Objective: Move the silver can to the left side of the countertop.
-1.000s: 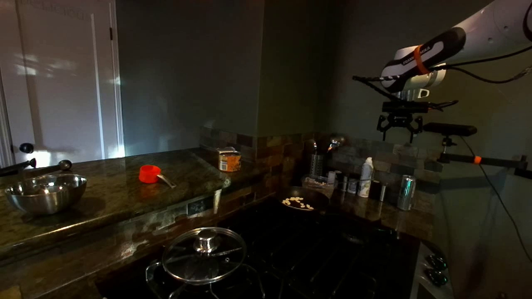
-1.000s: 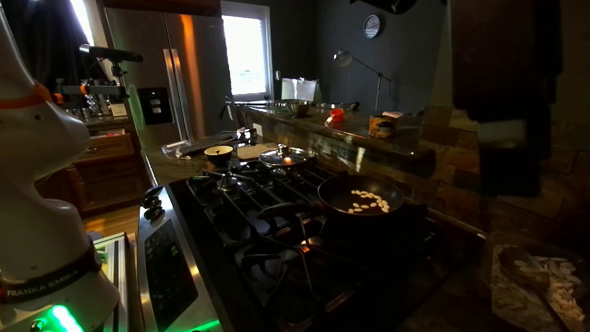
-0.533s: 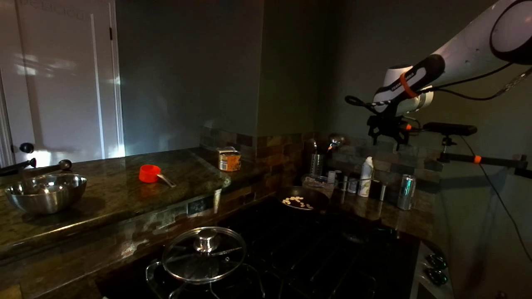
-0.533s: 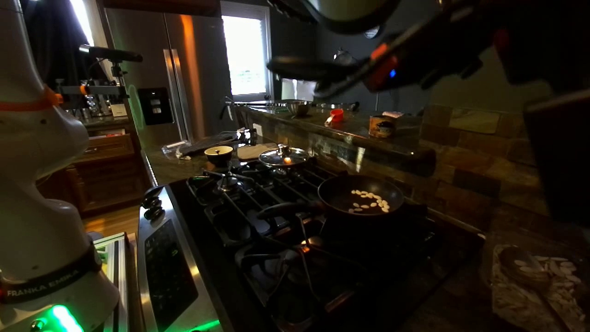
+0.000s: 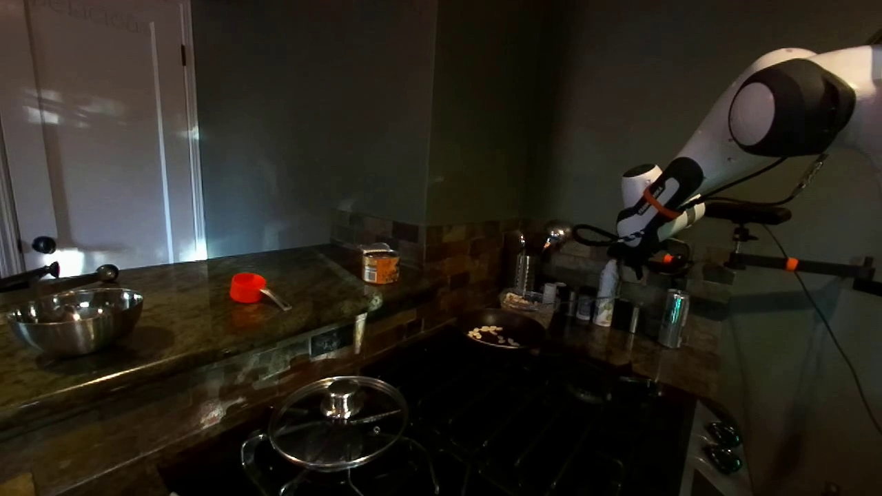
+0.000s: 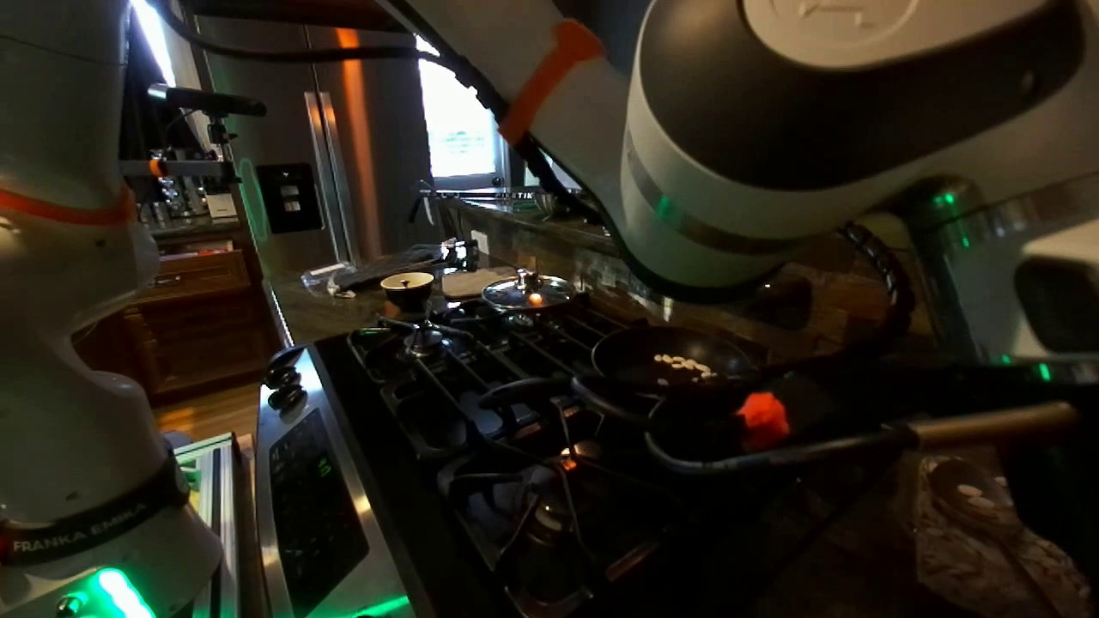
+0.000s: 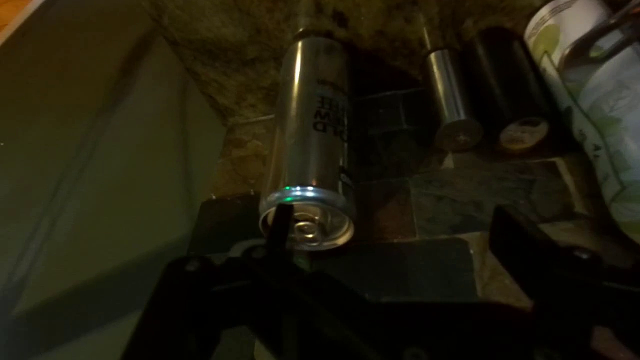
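Wrist view: gripper finger [image 7: 280, 230] hides part of silver can [image 7: 312, 142] top; white bottle [image 7: 620, 130] cut off at right. Arm [image 5: 716, 141] also cut at right in an exterior view.

In the wrist view, the gripper [image 7: 392, 209] has open room between its wide-set jaws; one jaw overlaps the top of the shiny silver cylindrical can [image 7: 311, 120], contact indeterminable; a gap separates this can from the slim polished-metal cylinder [image 7: 446, 85]; beyond that, the black cylinder [image 7: 505, 75] and the white leaf-printed canister [image 7: 607, 110] obstruct passage; in an exterior view, the dark glossy speckled-stone countertop [image 5: 186, 303] has free room between the wide steel mixing bowl [image 5: 76, 331] and the red measuring cup [image 5: 247, 288]; the black frying pan [image 5: 527, 331] and the clear glass lid [image 5: 337, 427] obstruct the black stove top [image 5: 537, 420].
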You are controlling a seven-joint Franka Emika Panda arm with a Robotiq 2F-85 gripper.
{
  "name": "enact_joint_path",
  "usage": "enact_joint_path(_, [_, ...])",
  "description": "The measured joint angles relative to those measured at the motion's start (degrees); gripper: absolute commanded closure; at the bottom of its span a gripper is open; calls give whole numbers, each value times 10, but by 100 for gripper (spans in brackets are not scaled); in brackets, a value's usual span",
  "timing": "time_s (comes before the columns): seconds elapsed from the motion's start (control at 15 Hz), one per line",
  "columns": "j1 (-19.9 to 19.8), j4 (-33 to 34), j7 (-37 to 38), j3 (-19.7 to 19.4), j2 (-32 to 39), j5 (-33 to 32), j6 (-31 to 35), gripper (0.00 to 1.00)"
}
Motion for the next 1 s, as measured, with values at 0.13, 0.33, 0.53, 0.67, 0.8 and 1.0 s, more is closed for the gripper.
enact_joint_path(0.13, [14,7,37,-20,21,-8,0,0])
enact_joint_path(0.33, [28,21,86,-39,49,-9,7,0])
enact_joint_path(0.53, [38,27,113,-55,67,-9,7,0])
enact_joint_path(0.67, [42,27,114,-62,72,-9,7,0])
enact_joint_path(0.8, [44,24,109,-66,74,-9,8,0])
enact_joint_path(1.0, [46,14,98,-73,74,-9,27,0])
